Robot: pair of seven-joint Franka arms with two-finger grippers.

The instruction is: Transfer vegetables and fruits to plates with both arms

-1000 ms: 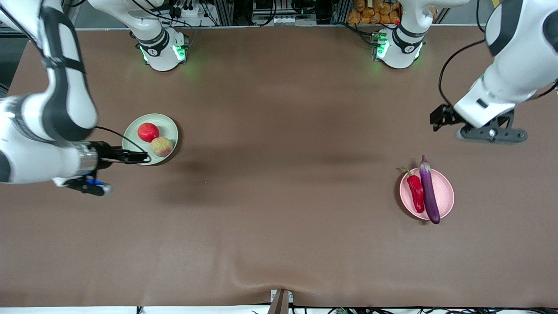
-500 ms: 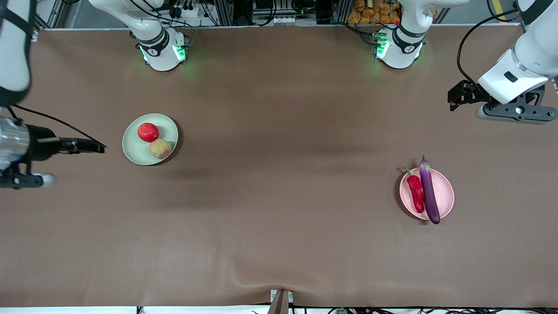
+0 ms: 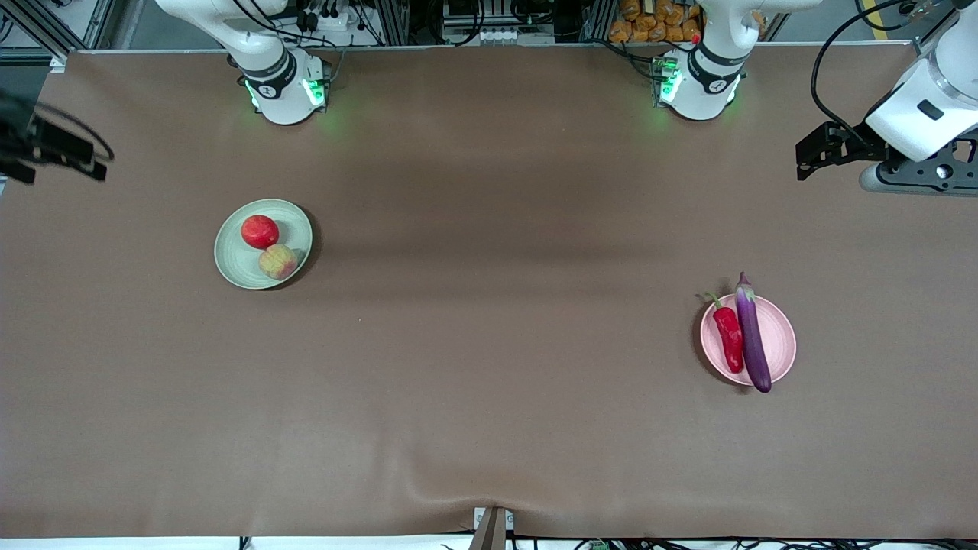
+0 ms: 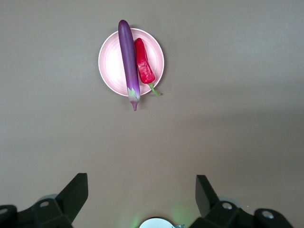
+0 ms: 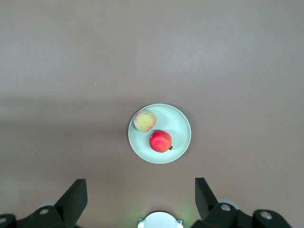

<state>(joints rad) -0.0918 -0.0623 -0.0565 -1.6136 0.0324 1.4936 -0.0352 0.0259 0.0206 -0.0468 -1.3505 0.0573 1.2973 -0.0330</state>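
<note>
The left gripper is hanging high over the table at the left arm's end, its jaws standing wide and holding nothing. The right gripper is hanging over the table's edge at the right arm's end, jaws likewise spread and bare.

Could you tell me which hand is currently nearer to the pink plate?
Left. The left hand hangs open over bare table at its own arm's end, apart from the pink plate; the right hand is open above the table's other end.
</note>
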